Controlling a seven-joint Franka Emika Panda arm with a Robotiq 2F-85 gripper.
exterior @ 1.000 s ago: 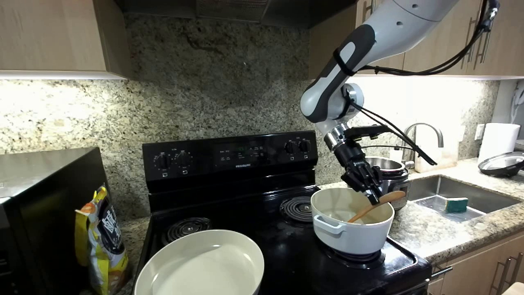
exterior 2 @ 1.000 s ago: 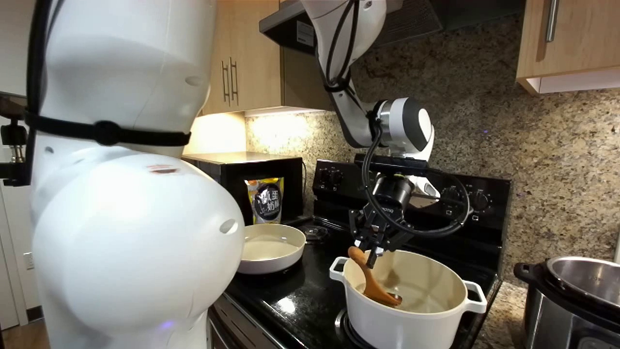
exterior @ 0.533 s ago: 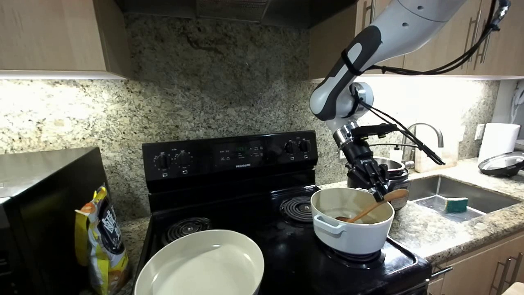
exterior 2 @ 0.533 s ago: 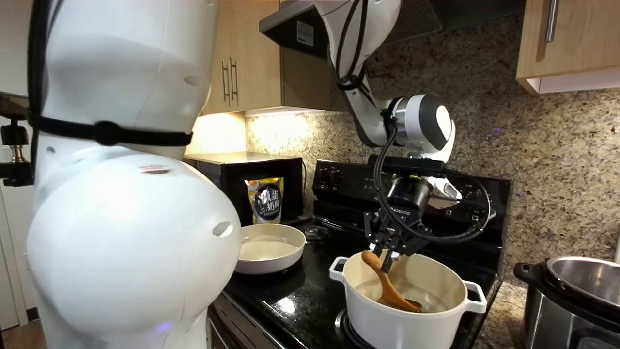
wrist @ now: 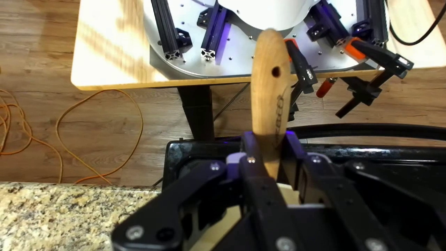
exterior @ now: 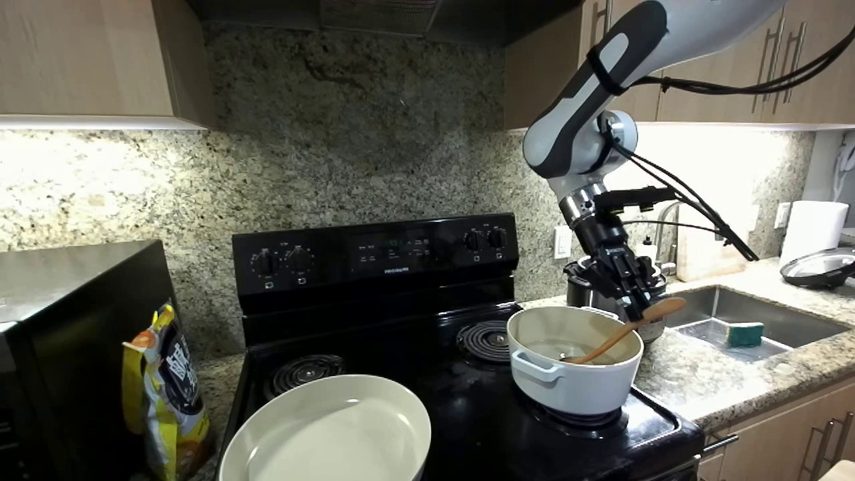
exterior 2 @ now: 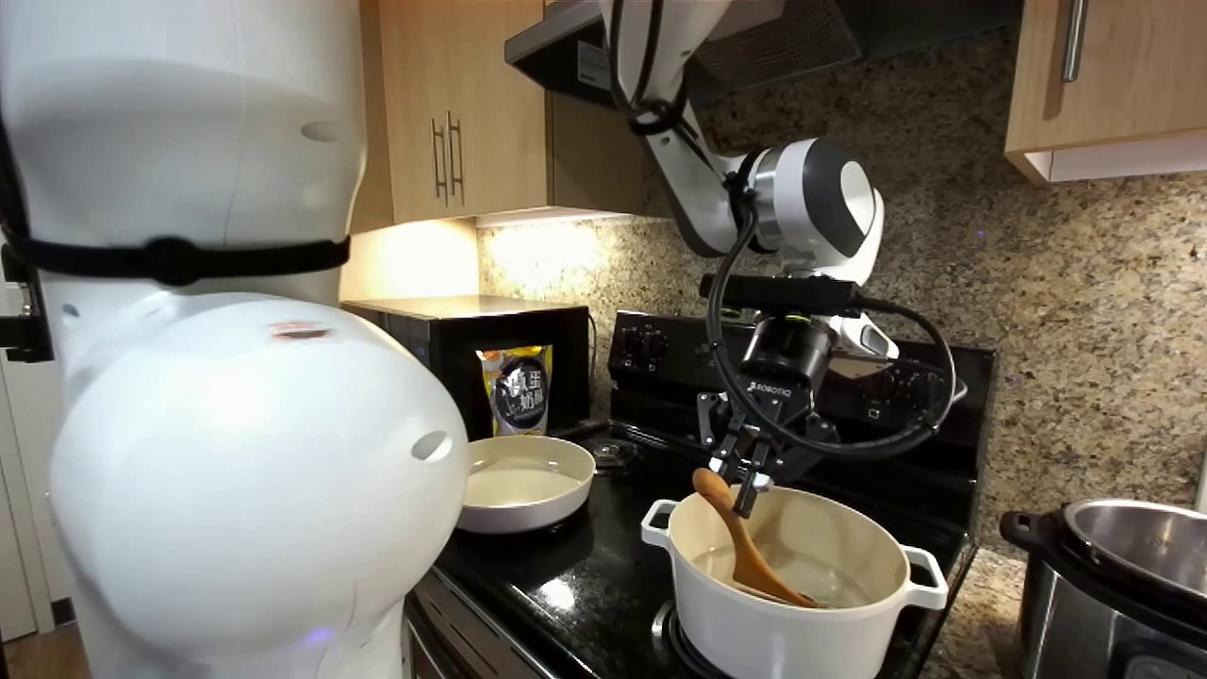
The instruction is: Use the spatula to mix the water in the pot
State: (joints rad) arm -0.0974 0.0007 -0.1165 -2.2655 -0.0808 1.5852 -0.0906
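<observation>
My gripper (exterior: 638,312) is shut on the handle of the tan wooden spatula (exterior: 611,341), above the near rim of the white pot (exterior: 574,387). In an exterior view the gripper (exterior 2: 735,486) holds the spatula (exterior 2: 750,556) tilted, its handle end above the rim and its lower end down inside the pot (exterior 2: 783,641). The blade is partly hidden by the pot wall. The water is clear and hard to make out. In the wrist view the gripper (wrist: 269,143) has a finger on each side of the spatula handle (wrist: 270,94), which points up and away.
The pot stands on a burner of the black stove (exterior: 467,414). A wide white pan (exterior: 334,441) stands at the stove's other side. A steel pot with black handles (exterior 2: 1113,594) stands on the counter beside the stove, near the sink (exterior: 768,314).
The gripper has moved sideways with the spatula, toward the sink side, and risen slightly in the last half second. The spatula's lower end has shifted inside the pot. The pot has not moved.
</observation>
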